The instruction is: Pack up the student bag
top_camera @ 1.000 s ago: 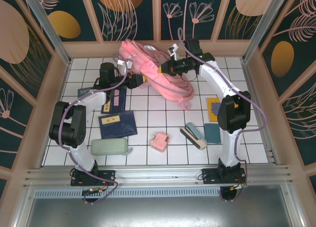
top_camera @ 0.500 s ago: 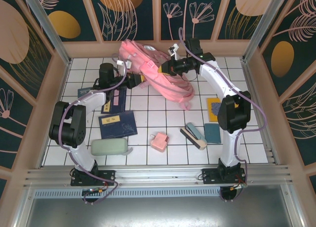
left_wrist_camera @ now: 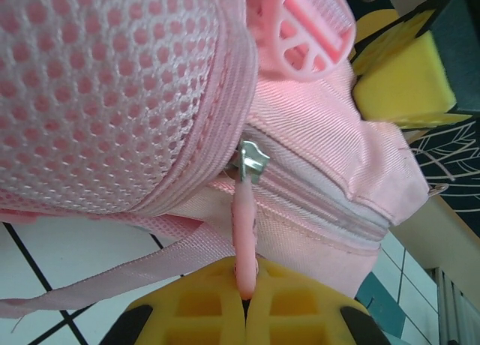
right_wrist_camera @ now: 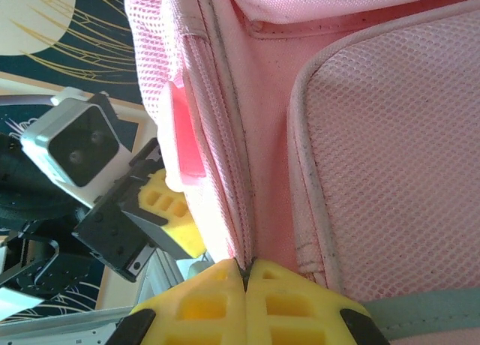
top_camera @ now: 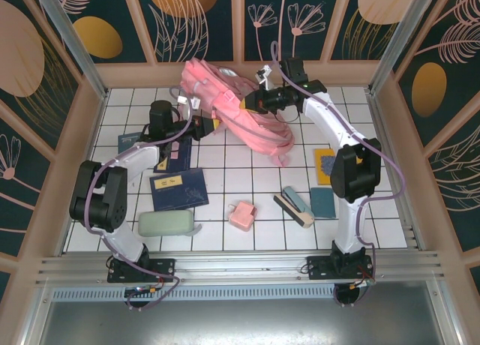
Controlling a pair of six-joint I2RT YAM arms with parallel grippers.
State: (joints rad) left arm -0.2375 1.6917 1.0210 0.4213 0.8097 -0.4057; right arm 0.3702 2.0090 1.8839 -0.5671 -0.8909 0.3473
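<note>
**Left.** My left pincer (left_wrist_camera: 244, 291): jaws shut tight on the pink zipper pull (left_wrist_camera: 244, 236).

**Centre.** The student bag (top_camera: 238, 114): slumped at the far middle of the tiled table (top_camera: 262, 187), between my two pincers. It is soft fabric and mesh and looks light. I judge it will sag and fold, so it is best taken by the pull tab, seams or straps, not the panels.

**Right.** My right pincer (right_wrist_camera: 246, 274): jaws shut, pinching the bag's seam beside the zip line.
</note>
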